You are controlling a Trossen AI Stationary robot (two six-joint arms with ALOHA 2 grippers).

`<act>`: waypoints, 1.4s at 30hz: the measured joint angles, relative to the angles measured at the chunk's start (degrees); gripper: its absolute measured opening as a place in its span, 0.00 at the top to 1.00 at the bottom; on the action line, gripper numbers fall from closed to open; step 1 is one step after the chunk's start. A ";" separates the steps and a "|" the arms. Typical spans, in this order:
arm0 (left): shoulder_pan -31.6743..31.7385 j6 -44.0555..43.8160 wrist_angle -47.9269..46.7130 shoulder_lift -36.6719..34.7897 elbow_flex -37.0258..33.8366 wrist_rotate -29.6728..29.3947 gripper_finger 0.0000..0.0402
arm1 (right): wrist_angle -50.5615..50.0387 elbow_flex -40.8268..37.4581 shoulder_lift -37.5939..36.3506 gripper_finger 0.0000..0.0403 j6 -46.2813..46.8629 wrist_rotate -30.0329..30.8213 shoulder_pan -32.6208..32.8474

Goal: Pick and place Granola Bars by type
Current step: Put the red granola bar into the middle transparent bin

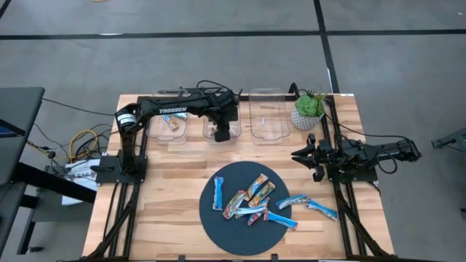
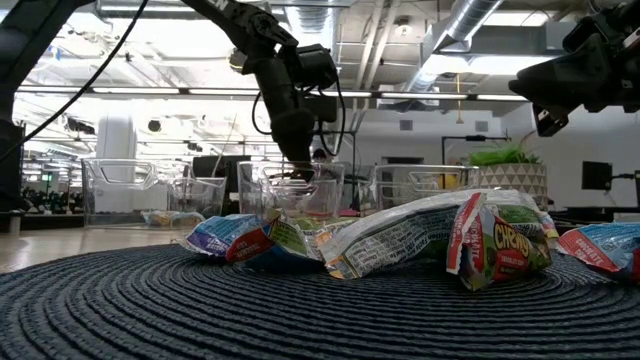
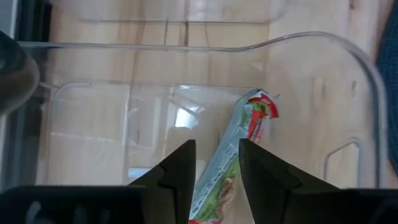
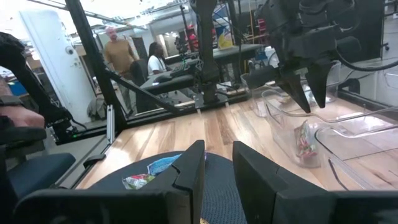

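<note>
Several Granola Bars lie on the round dark mat (image 1: 218, 225), some blue (image 1: 218, 193), some multicoloured (image 1: 247, 198). Three clear bins stand in a row at the table's far side. My left gripper (image 3: 217, 144) hangs open over the middle bin (image 1: 210, 116), pointing steeply down. A green-and-red bar (image 3: 249, 124) rests inside that bin just below the fingertips; the right wrist view shows this bar (image 4: 303, 142) apart from my left gripper (image 4: 315, 104). Another bar (image 1: 173, 124) lies in the left bin. My right gripper (image 1: 301, 156) waits open at the table's right side, level, with nothing between its fingers.
A blue bar (image 1: 321, 211) lies on the wood just right of the mat. A potted plant (image 1: 307, 110) stands at the far right corner beside the right bin (image 1: 266, 120). Bare wood shows between the bins and the mat. People stand in the room beyond the table (image 4: 118, 53).
</note>
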 joint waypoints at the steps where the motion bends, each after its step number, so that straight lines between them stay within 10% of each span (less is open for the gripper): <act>1: 0.00 0.00 0.00 -0.02 0.00 -0.51 0.71 | -0.01 0.00 0.00 0.81 -0.02 0.00 0.00; 16: -0.24 -5.58 0.19 -6.99 0.00 -1.96 0.71 | 0.00 0.00 0.00 0.81 -0.01 0.00 0.02; 31: -6.09 -34.88 -0.11 -18.94 0.00 1.64 0.71 | -0.01 0.00 0.00 0.81 0.00 0.00 0.02; 42: -10.12 -34.77 -1.05 -22.54 0.00 4.69 0.71 | -0.01 0.00 0.00 0.81 0.00 0.00 0.02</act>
